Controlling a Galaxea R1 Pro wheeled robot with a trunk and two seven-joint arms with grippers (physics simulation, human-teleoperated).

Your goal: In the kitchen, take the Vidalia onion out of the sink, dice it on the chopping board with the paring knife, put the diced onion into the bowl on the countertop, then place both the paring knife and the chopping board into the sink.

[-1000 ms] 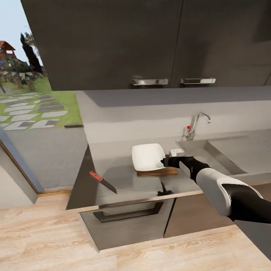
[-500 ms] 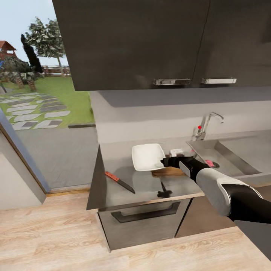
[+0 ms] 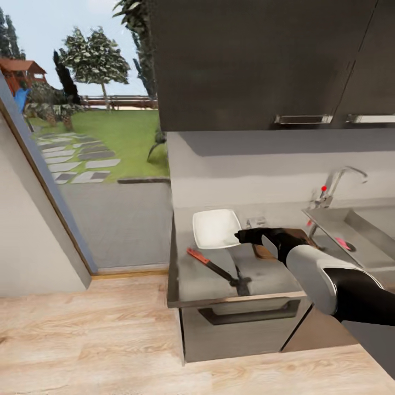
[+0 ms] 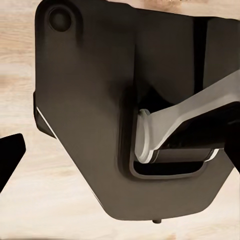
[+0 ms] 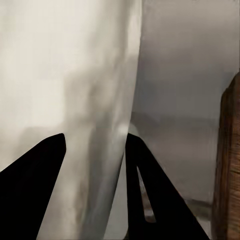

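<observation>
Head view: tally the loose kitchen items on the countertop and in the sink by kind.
Bowl: 1
Knife: 1
Chopping board: 1
Onion, in the sink: 1
Total: 4

The shallow square bowl (image 3: 215,228) is plain white. The slim knife (image 3: 209,265) has a red-orange handle and dark blade. The rectangular wooden board (image 3: 267,251) is brown. The glossy metallic desk (image 3: 206,280) is grey. The small onion (image 3: 342,243) is pinkish-red.
</observation>
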